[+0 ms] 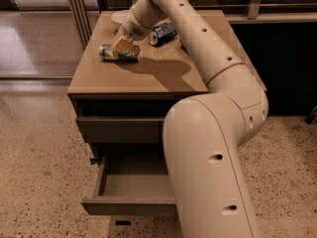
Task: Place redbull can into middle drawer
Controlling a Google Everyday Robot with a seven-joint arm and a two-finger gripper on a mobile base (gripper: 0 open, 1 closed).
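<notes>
Step in hand: pick-up, not yet transport. The redbull can lies on its side on the cabinet top, towards the far left corner. The gripper sits directly over it, touching or very nearly so. Whether the gripper has closed on the can: cannot tell, as the wrist hides the contact. A dark blue can lies just beyond, to the right and apart from the target; it is not to be disturbed. The middle drawer stands pulled out below, its interior bare where visible, though the arm covers its right part. Judgement: the task is in its early half. The next move calls for a secure hold on the dented, rollable can, a lift clear of the top, then a carry over the front edge and down into the open drawer.
</notes>
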